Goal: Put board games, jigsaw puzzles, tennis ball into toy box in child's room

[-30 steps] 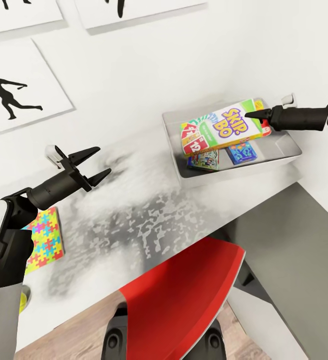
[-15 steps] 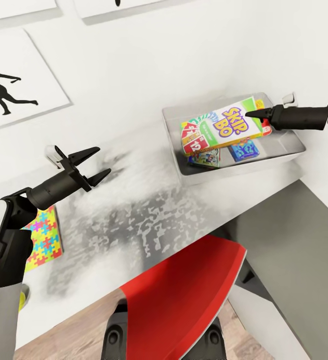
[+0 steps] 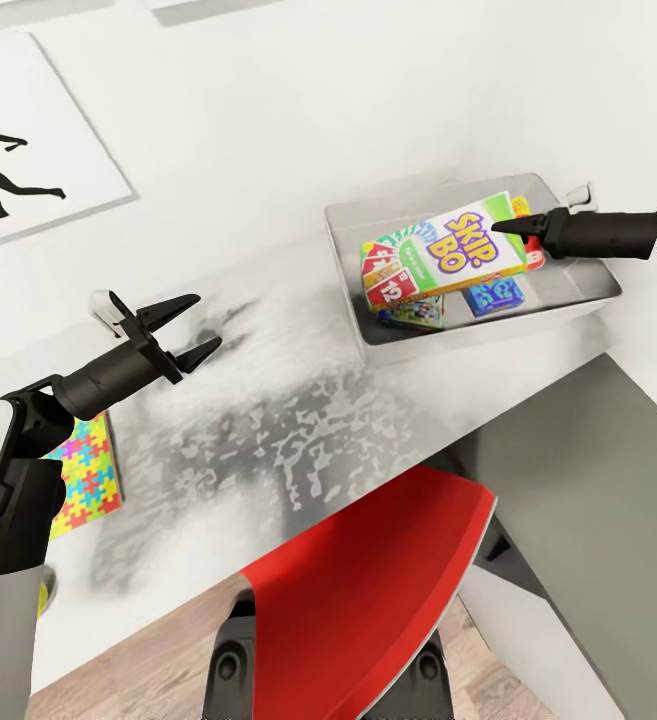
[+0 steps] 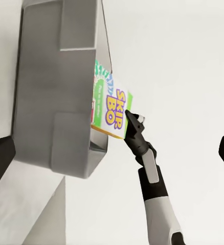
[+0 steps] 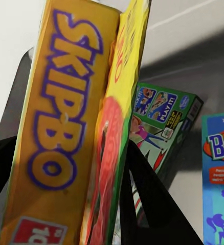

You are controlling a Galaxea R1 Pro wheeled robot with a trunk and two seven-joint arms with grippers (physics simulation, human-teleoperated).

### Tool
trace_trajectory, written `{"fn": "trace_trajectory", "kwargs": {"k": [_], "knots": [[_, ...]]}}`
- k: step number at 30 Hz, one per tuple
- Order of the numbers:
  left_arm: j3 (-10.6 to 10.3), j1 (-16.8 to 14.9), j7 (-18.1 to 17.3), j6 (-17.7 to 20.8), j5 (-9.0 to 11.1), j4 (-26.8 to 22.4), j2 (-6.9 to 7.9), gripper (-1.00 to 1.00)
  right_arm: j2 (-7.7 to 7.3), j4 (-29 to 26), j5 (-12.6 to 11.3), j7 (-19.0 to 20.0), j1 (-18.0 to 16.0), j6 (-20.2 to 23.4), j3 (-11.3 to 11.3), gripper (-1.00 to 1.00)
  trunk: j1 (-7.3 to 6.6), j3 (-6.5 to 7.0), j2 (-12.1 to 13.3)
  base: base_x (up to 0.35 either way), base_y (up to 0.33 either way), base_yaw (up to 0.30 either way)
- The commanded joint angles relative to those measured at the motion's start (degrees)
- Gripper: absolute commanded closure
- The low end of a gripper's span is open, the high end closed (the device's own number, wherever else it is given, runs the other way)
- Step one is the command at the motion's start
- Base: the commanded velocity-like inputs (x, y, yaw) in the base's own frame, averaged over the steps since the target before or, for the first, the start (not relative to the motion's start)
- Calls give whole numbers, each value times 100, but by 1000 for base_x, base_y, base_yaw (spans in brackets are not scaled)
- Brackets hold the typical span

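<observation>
right gripper [image 3: 500, 228] clamps flat glossy Skip-Bo box [image 3: 446, 255] over grey tray [image 3: 578, 310] | left gripper [image 3: 200, 326] fingers spread

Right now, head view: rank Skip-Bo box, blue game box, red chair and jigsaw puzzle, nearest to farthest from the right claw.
1. Skip-Bo box: clamped in the right claw, over the toy box.
2. Blue game box: just below, inside the toy box.
3. Red chair: tucked under the table's near edge.
4. Jigsaw puzzle: far end of the table, by the left arm.
</observation>
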Motion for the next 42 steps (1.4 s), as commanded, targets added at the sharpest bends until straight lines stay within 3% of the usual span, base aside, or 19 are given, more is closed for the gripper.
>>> {"fn": "trace_trajectory", "kwargs": {"k": [1, 14, 41, 42], "knots": [[5, -4, 59, 19, 62, -3, 0, -100, -5, 0, -43, 11, -9, 20, 29, 100, 3, -16, -10, 0, 0, 0], [5, -4, 59, 19, 62, -3, 3, -100, -6, -1, -40, 54, -22, -16, 26, 100, 3, -94, -10, 0, 0, 0], [5, -4, 59, 18, 62, -3, 2, -100, 2, 32, -42, 55, -24, -97, 20, 100, 3, -107, -10, 0, 0, 0], [5, -4, 59, 18, 62, -3, 2, -100, 2, 33, -42, 55, -24, -102, 20, -100, 3, -107, -10, 0, 0, 0]]}}
